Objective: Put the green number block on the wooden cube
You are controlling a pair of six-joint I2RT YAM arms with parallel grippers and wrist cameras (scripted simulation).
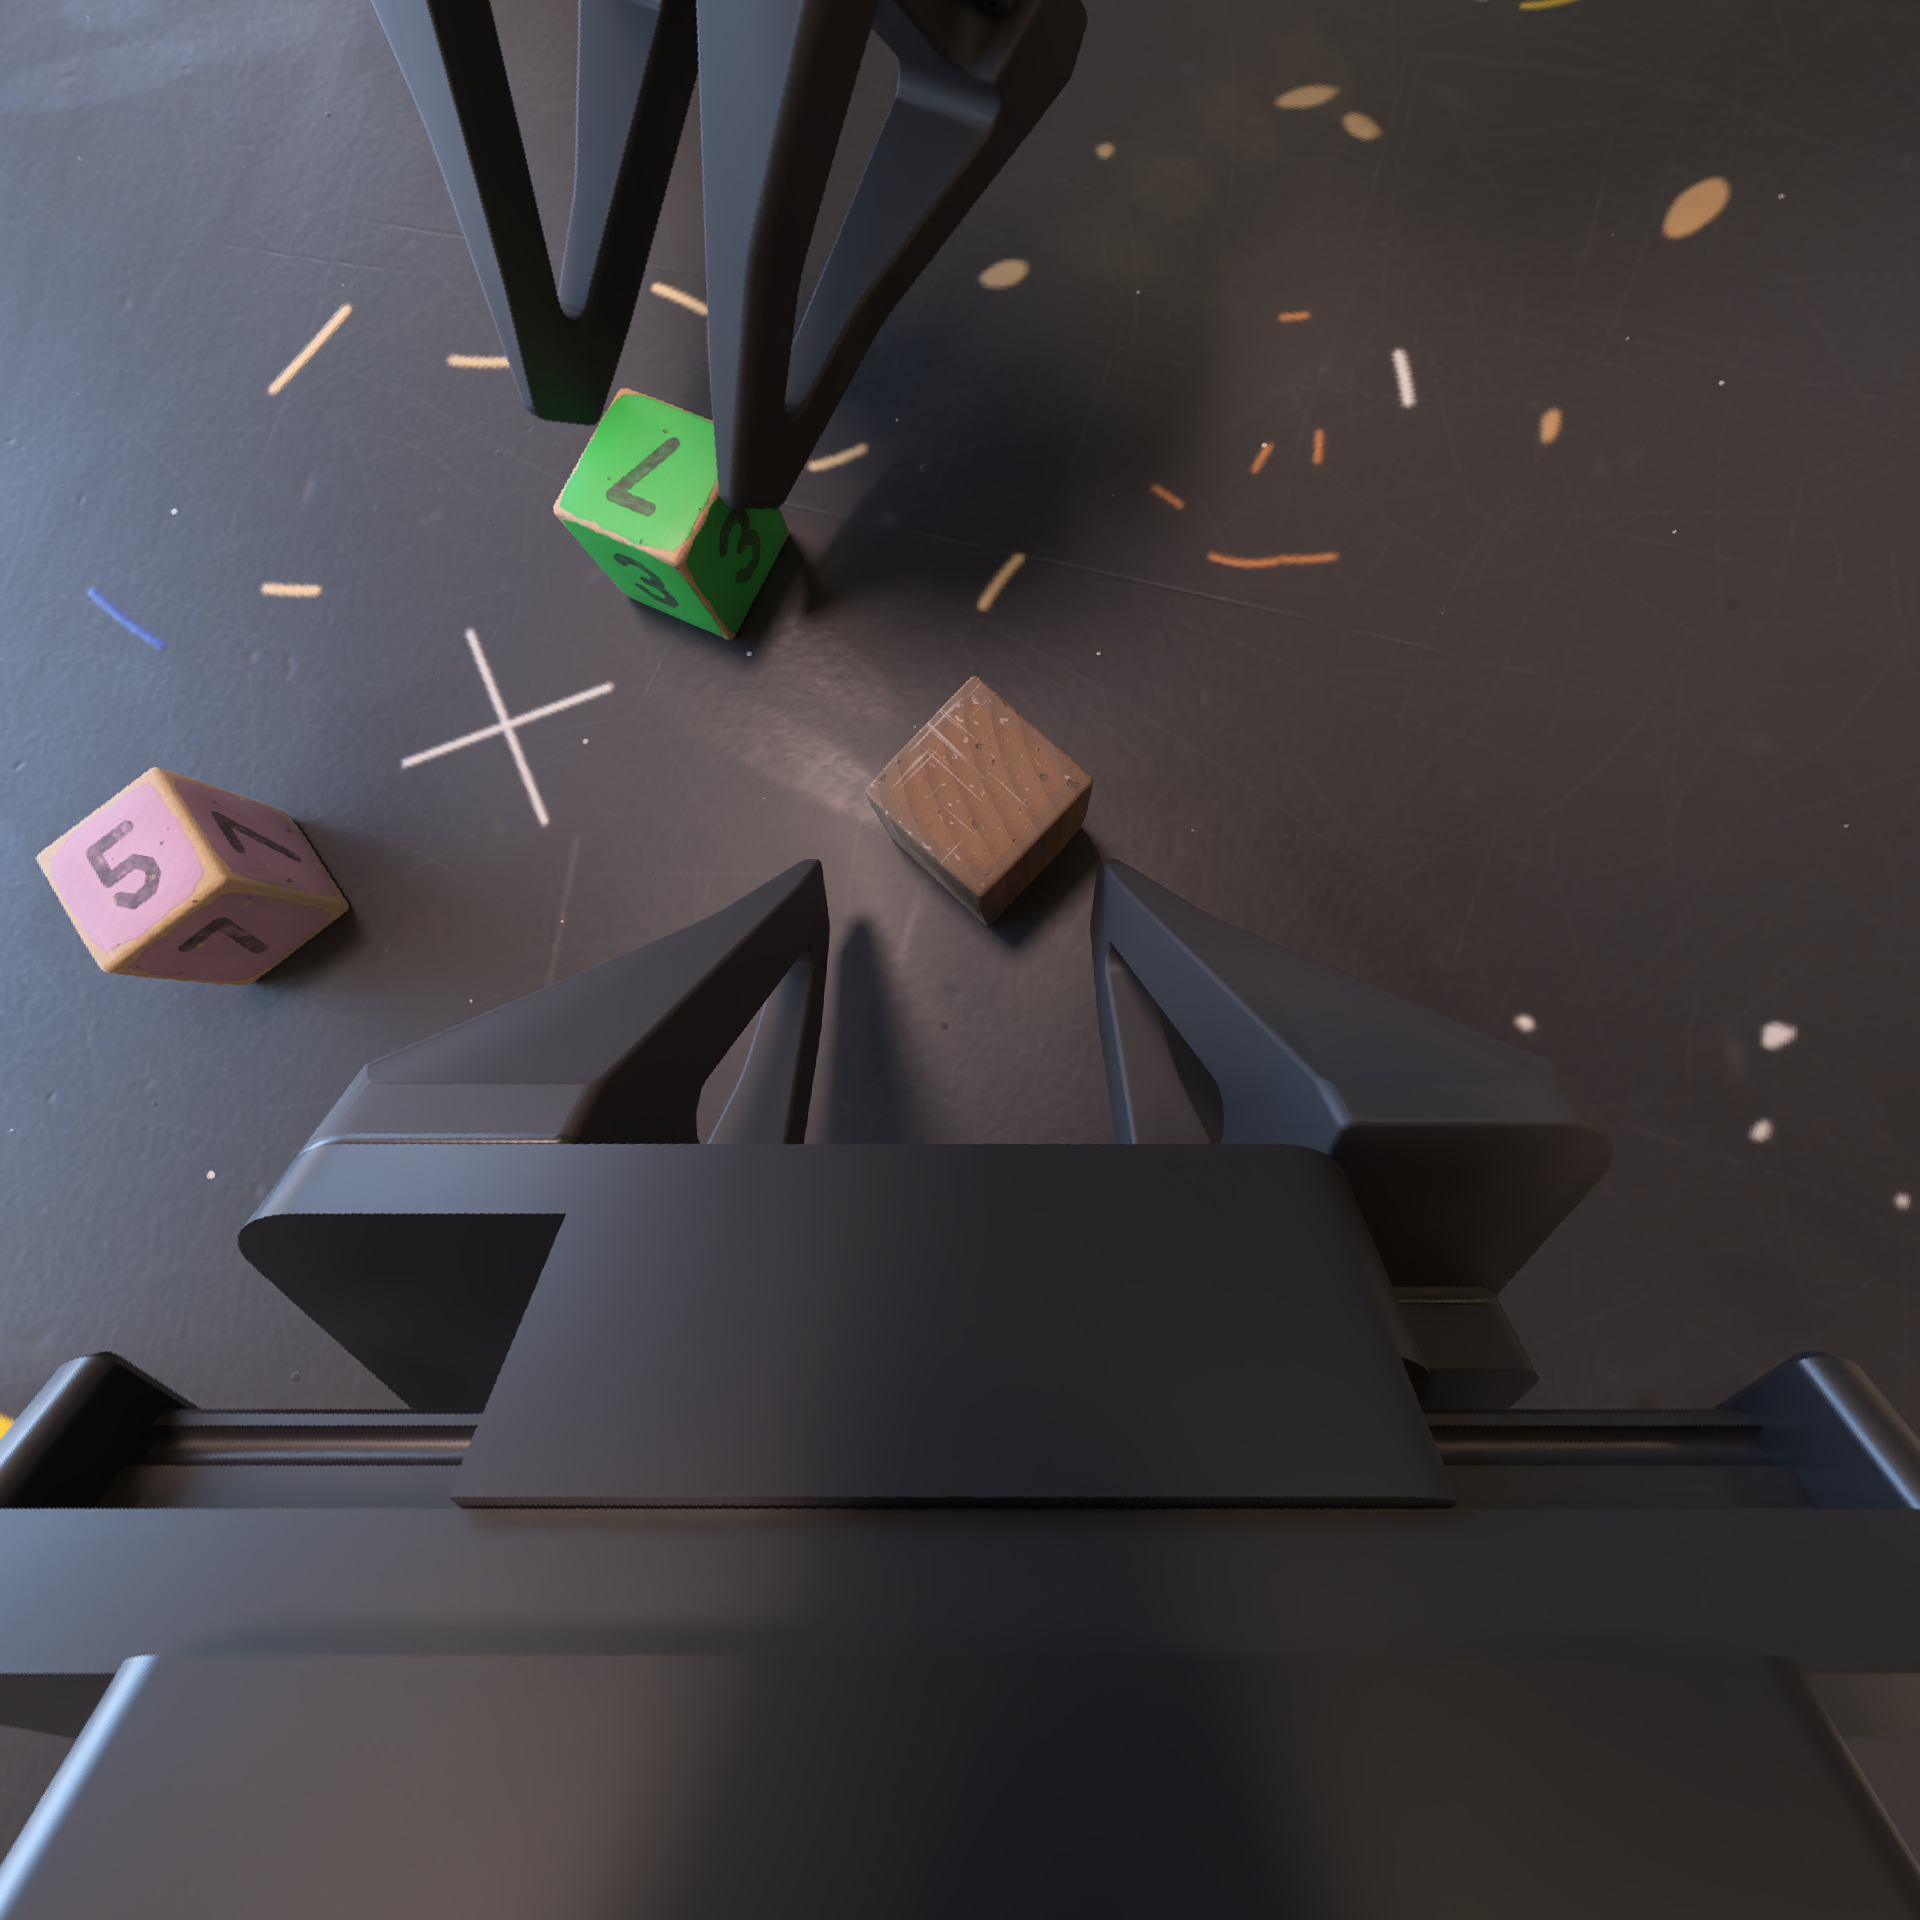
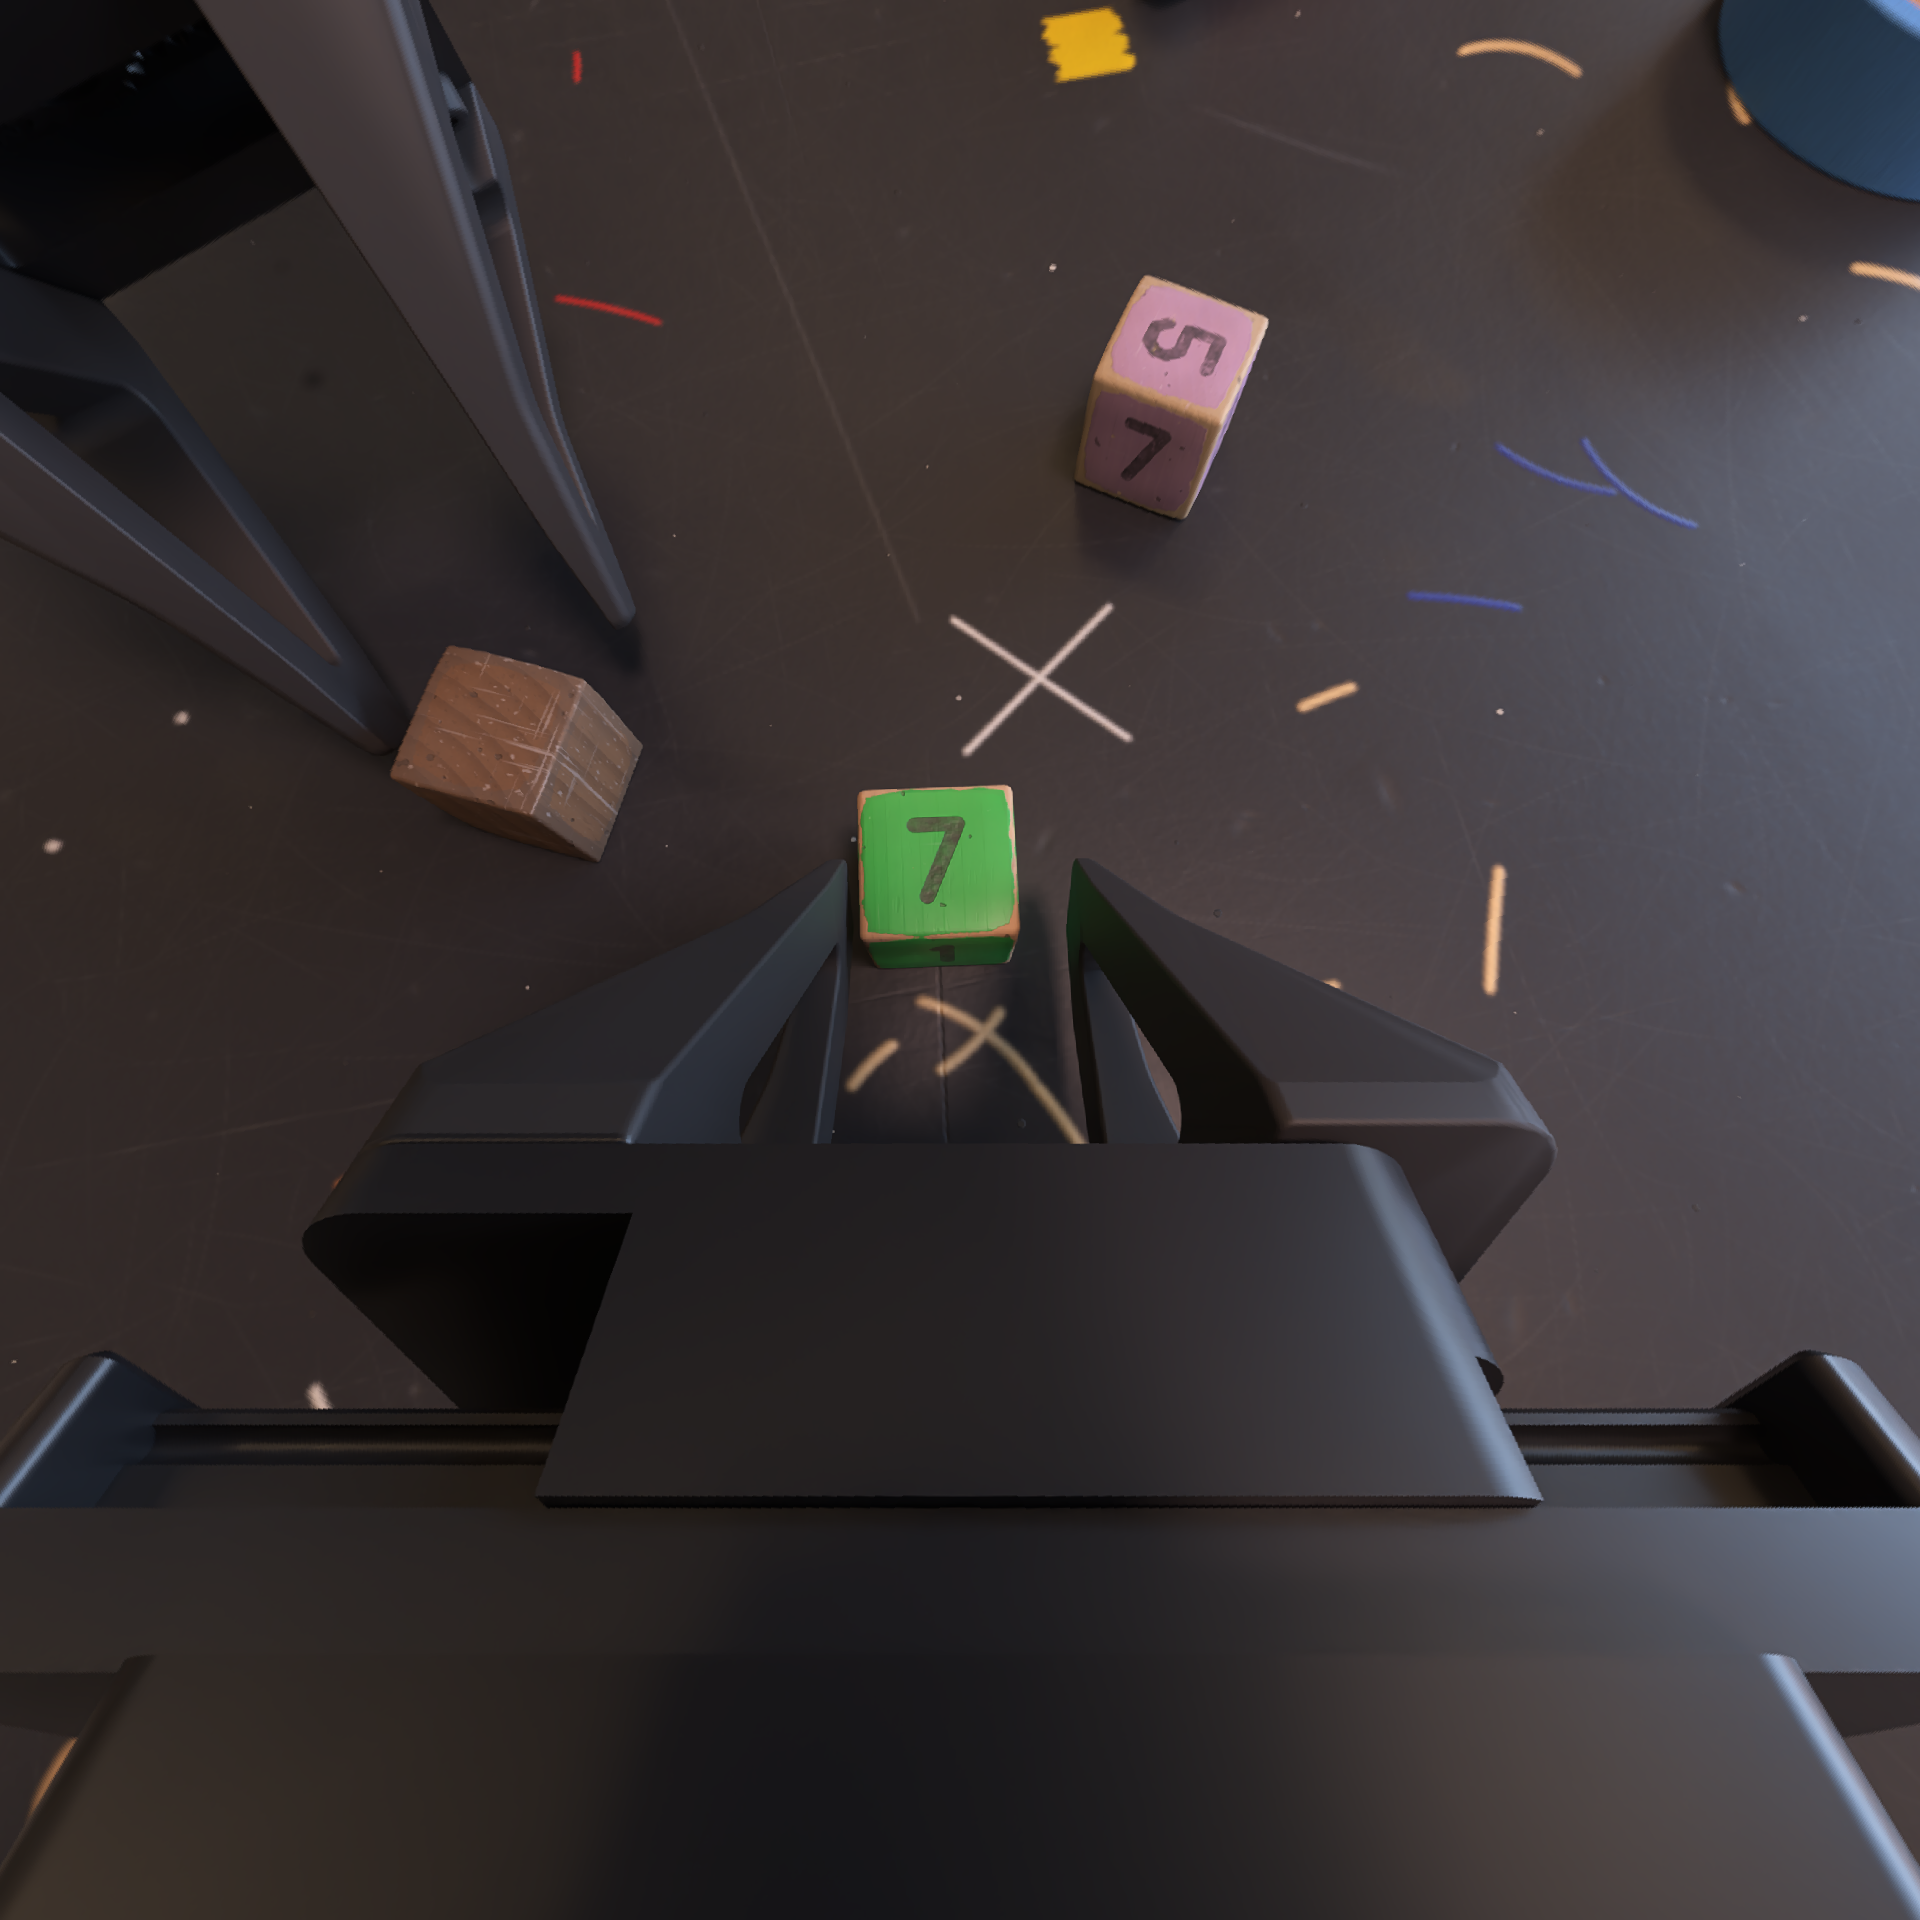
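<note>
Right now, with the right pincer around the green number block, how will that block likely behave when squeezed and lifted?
The green number block looks like stiff painted wood, so it probably won't deform. Its flat faces suit the right pincer, though the smooth paint might slip. Sitting flat on the table, it seems unlikely to roll.

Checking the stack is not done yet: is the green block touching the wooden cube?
Apart. The right wrist view shows bare dark table between the green block and the wooden cube.
</note>
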